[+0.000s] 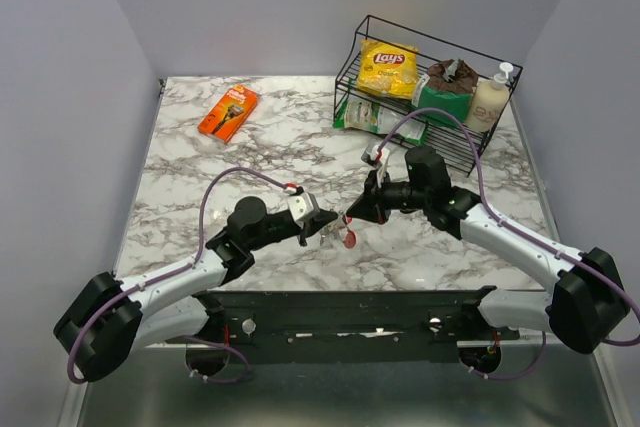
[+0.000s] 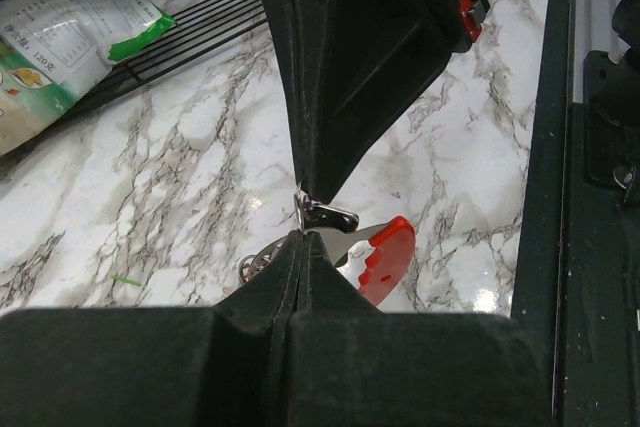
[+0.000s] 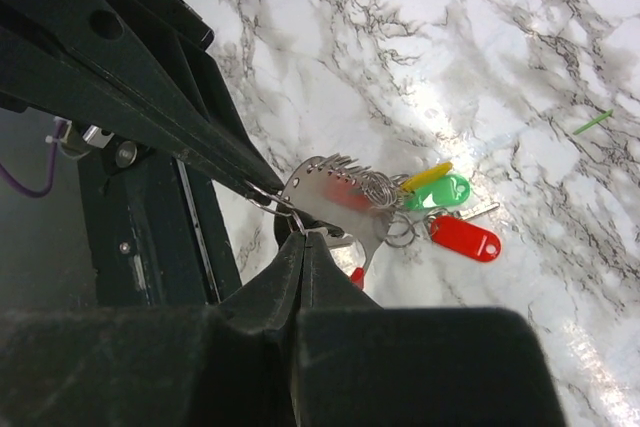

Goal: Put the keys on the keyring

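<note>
The keyring (image 3: 335, 192), a grey metal plate with a red edge (image 2: 386, 257) (image 1: 345, 235), hangs low over the marble between both arms. Yellow (image 3: 426, 176), green (image 3: 441, 192) and red (image 3: 465, 237) keys hang from wire rings at its right end and dangle above the table. In the left wrist view my left gripper (image 2: 303, 236) is shut, its tips pinching the keyring's metal end (image 2: 330, 215). My right gripper (image 3: 303, 233) is shut on the keyring's near edge beside a thin wire loop (image 3: 268, 197). The two grippers' tips nearly touch (image 1: 337, 224).
A black wire rack (image 1: 352, 57) at the back right holds a yellow crisp bag (image 1: 388, 67), green packets (image 1: 440, 99) and a soap bottle (image 1: 489, 102). An orange box (image 1: 228, 112) lies at the back left. The dark base plate (image 1: 350, 312) runs along the near edge.
</note>
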Tool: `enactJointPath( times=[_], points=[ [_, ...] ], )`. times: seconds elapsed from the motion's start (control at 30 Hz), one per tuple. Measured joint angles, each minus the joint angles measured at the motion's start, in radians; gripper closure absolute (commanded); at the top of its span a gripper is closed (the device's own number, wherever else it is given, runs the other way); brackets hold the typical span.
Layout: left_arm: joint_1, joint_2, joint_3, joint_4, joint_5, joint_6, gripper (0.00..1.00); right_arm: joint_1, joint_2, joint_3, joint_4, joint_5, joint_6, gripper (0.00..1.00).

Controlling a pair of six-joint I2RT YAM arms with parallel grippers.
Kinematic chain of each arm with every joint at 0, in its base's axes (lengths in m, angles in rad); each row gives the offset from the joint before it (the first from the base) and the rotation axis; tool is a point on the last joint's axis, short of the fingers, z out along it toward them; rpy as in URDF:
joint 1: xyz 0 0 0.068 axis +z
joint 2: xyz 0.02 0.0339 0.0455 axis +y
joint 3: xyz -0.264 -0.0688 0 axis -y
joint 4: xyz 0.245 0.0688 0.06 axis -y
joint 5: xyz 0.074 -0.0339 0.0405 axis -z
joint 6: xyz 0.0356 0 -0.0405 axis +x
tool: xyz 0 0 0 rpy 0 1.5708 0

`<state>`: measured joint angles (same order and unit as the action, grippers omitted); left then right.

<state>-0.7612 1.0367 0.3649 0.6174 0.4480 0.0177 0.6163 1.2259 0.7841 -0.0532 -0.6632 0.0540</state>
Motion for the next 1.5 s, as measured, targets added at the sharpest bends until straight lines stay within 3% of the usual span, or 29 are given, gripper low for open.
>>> enactJointPath(
  times=[0.1, 0.2, 0.43, 0.87, 0.97, 1.1, 1.5],
  points=[
    [0.0, -0.001, -0.007, 0.022, 0.008, -0.005, 1.0, 0.0, -0.001, 0.0, 0.006, 0.007, 0.0, 0.47],
    [0.0, -0.003, -0.011, 0.041, 0.015, -0.008, 1.0, 0.0, -0.016, -0.006, 0.01, 0.02, -0.002, 0.37],
    [0.0, -0.018, -0.018, 0.058, 0.021, -0.009, 1.0, 0.0, -0.139, -0.058, 0.065, 0.019, -0.037, 0.29],
    [0.0, -0.074, -0.072, 0.107, 0.088, 0.035, 1.0, 0.0, -0.185, -0.053, 0.124, -0.194, -0.241, 0.3],
    [0.0, -0.091, -0.088, 0.12, 0.121, 0.055, 1.0, 0.0, -0.184, -0.067, 0.151, -0.248, -0.291, 0.33],
    [0.0, -0.098, -0.09, 0.126, 0.158, 0.072, 1.0, 0.0, -0.169, -0.071, 0.172, -0.291, -0.313, 0.45],
    [0.0, -0.098, -0.085, 0.143, 0.2, 0.079, 1.0, 0.0, -0.096, -0.05, 0.154, -0.365, -0.318, 0.5]
  ],
)
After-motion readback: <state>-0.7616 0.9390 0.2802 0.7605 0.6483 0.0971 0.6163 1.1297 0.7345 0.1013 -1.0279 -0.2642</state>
